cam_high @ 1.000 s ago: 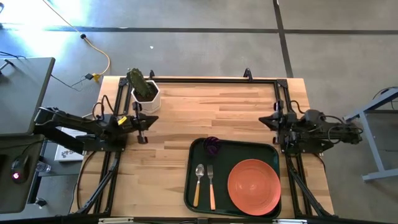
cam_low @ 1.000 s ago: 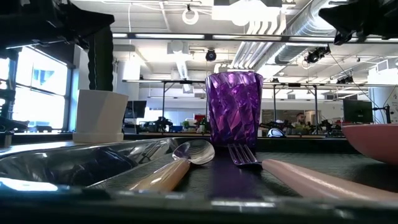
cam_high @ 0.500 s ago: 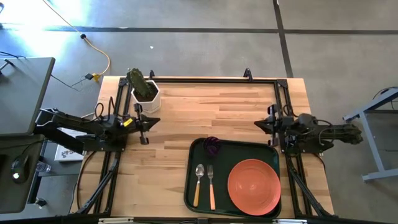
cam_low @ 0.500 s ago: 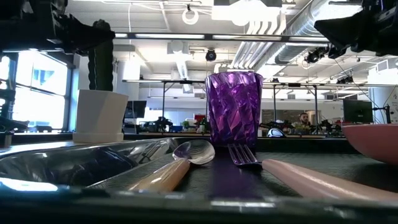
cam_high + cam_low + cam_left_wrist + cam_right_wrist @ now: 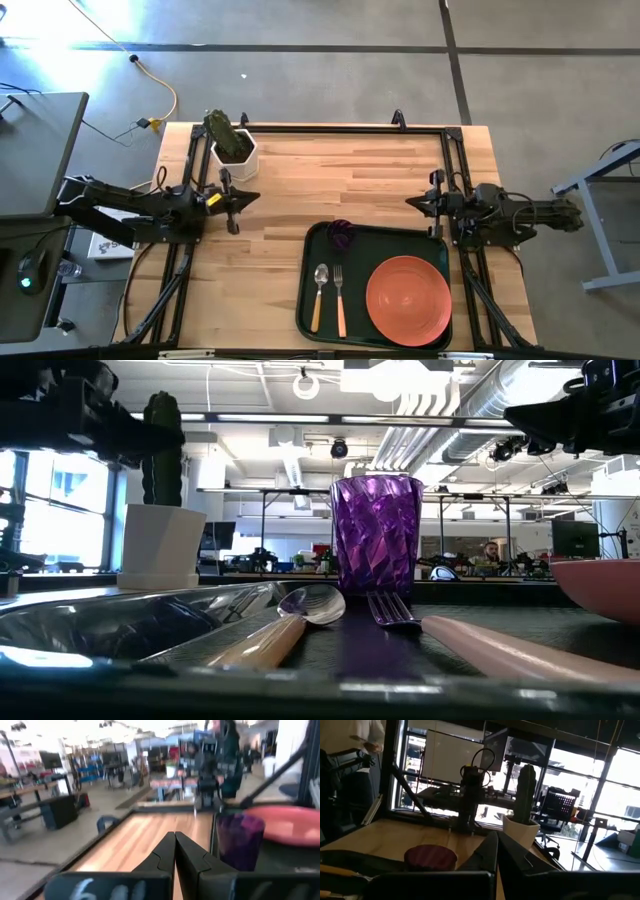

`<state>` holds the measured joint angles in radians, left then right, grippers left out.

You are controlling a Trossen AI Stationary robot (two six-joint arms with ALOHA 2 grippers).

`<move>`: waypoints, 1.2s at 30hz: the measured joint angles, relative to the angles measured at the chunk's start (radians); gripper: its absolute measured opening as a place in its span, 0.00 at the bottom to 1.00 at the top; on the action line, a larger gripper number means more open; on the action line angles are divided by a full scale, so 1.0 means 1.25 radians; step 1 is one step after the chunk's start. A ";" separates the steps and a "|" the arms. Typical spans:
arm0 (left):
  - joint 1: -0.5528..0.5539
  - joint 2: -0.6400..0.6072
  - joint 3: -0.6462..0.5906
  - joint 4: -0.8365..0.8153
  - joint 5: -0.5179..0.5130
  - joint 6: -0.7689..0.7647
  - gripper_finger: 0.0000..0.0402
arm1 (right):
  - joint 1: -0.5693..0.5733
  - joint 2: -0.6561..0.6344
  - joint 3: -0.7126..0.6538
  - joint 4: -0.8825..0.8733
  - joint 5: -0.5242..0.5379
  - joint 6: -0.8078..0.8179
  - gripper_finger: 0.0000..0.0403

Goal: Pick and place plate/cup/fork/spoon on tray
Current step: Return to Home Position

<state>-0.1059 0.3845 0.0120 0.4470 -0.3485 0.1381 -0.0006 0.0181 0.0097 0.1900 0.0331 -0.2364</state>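
Left hand (image 5: pixel 236 200), right hand (image 5: pixel 416 203): closed, empty | risk: sweeping arm tips cup (image 5: pixel 342 235) on tray (image 5: pixel 306 300)

— What is counted on the table?
— One tray (image 5: pixel 374 240); one plate (image 5: pixel 408 299); one cup (image 5: pixel 342 235); one fork (image 5: pixel 340 302); one spoon (image 5: pixel 319 297); one potted cactus (image 5: pixel 231 141).
— And grippers?
— Two are seen: left gripper (image 5: pixel 235 199); right gripper (image 5: pixel 423 203).

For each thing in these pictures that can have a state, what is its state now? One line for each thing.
plate: flat on the tray, empty.
cup: upright at the tray's far edge.
spoon: lying in the tray, beside the fork.
fork: lying in the tray.
tray: holds all four pieces.
left pincer: shut, empty.
right pincer: shut, empty.
plant pot: upright.
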 joint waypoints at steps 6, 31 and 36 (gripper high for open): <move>-0.002 -0.083 0.000 -0.148 -0.022 -0.011 0.00 | 0.000 0.000 0.000 -0.011 -0.021 0.015 0.00; 0.049 -0.295 0.006 -0.328 0.005 -0.019 0.00 | 0.000 0.000 -0.001 -0.060 -0.013 0.013 0.00; 0.053 -0.291 0.000 -0.320 0.066 -0.032 0.00 | 0.000 0.000 -0.001 0.009 -0.011 0.000 0.00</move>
<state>-0.0395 0.0205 0.0122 0.0471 -0.2657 0.0985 -0.0006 0.0181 0.0089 0.2013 0.0188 -0.2362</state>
